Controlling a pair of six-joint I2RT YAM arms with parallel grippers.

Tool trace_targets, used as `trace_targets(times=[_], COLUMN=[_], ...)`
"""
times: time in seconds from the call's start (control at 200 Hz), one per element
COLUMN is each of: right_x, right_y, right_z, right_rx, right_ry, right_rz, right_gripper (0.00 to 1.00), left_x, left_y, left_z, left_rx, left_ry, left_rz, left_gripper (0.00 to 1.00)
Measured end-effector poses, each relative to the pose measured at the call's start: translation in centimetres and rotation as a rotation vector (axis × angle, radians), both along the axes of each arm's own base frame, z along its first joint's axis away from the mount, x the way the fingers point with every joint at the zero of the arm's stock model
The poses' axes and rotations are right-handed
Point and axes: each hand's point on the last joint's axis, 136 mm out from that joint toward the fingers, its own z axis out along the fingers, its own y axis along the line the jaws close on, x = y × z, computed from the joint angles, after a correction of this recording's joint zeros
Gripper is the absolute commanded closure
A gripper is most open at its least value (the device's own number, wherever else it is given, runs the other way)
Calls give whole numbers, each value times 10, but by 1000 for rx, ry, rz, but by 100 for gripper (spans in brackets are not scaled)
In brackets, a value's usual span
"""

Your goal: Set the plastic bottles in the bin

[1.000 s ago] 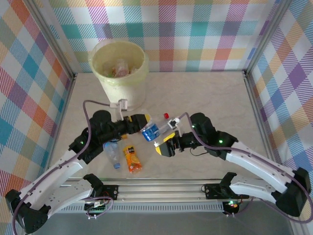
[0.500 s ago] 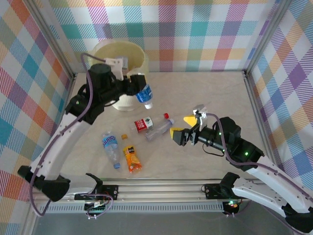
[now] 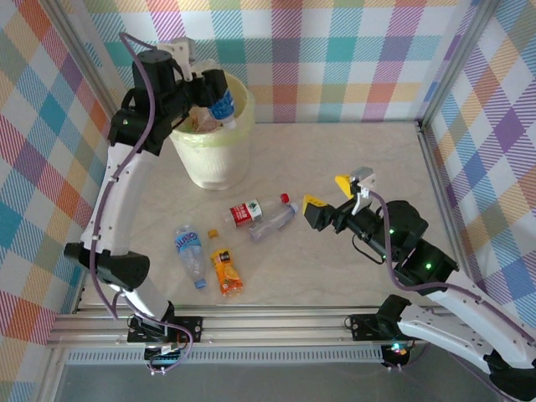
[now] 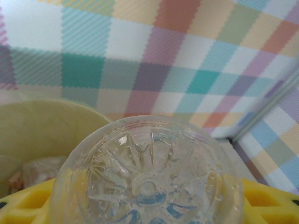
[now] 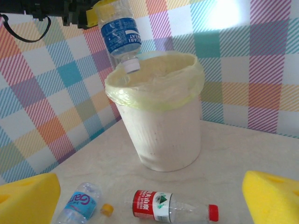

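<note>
Blue-labelled bottle (image 5: 120,35) cap-down over bin (image 5: 163,135); its print illegible.

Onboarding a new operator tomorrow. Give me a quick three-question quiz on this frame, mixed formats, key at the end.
1. True or false: the left gripper holds a blue-label bottle cap-down above the bin.
2. How many bottles lie on the table?
3. The right gripper is: A) open, empty B) shut on a bottle C) inside the bin.
Key: 1 true. 2 four: red-label bottle, clear bottle, light-blue-label bottle, orange bottle. 3 A.
</note>
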Motion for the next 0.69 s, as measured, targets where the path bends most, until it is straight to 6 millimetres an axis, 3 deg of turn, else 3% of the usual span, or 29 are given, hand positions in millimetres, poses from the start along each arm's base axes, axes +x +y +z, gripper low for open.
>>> trace_targets(times=[0.155,0.405,0.695], right_x=[3,1,-2], right_y=[1,-9,-19], right_z=[-6,-17,-44], right_rx=[-21,-23,-47], right_ry=[14,41,105], right_rz=[-10,-37,-69], right_gripper=[0,0,0], left_x=[29,63,86], left_y=[11,19,12], left_z=[-5,-54,-93], left_rx=[31,59,62], left_ry=[-9,94,163], left_rz=[39,63,43], left_gripper=[47,45,45])
